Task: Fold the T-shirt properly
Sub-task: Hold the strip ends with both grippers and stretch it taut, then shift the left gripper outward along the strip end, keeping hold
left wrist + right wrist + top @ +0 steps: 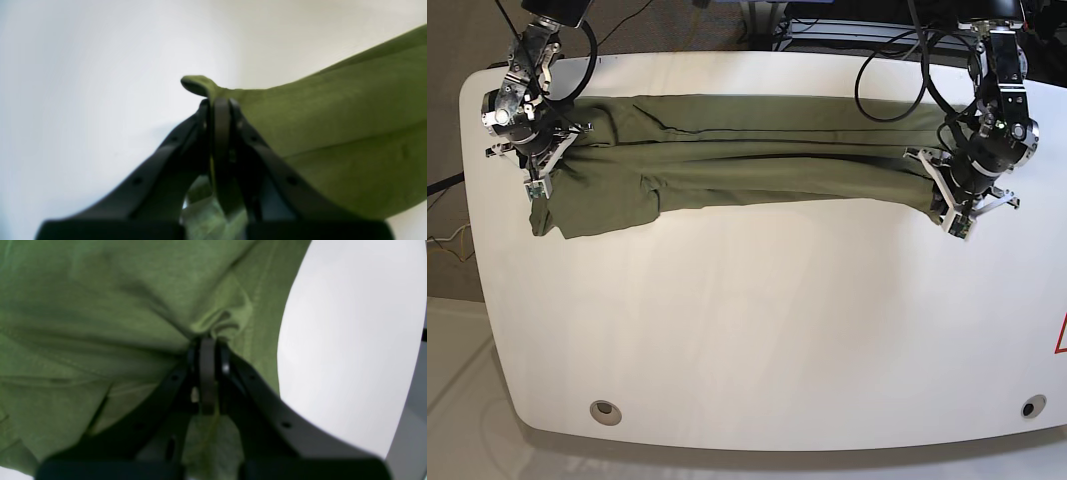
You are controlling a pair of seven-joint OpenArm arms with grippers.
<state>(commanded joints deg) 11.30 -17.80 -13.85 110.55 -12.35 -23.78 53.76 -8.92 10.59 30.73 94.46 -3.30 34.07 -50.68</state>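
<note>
The olive-green T-shirt (pixel 727 150) lies as a long narrow band across the far part of the white table, stretched between both arms. My left gripper (pixel 218 101) is shut on a corner of the T-shirt (pixel 333 116) at the band's right end in the base view (pixel 939 190). A small tip of cloth pokes out past its fingertips. My right gripper (pixel 206 343) is shut on a bunched fold of the T-shirt (pixel 100 306) at the band's left end in the base view (pixel 547 160). A sleeve hangs down beside it.
The white table (pixel 757 330) has rounded corners and two small holes near its front edge (pixel 606 410) (pixel 1027 407). Cables (pixel 897 70) run along the back edge behind the arms.
</note>
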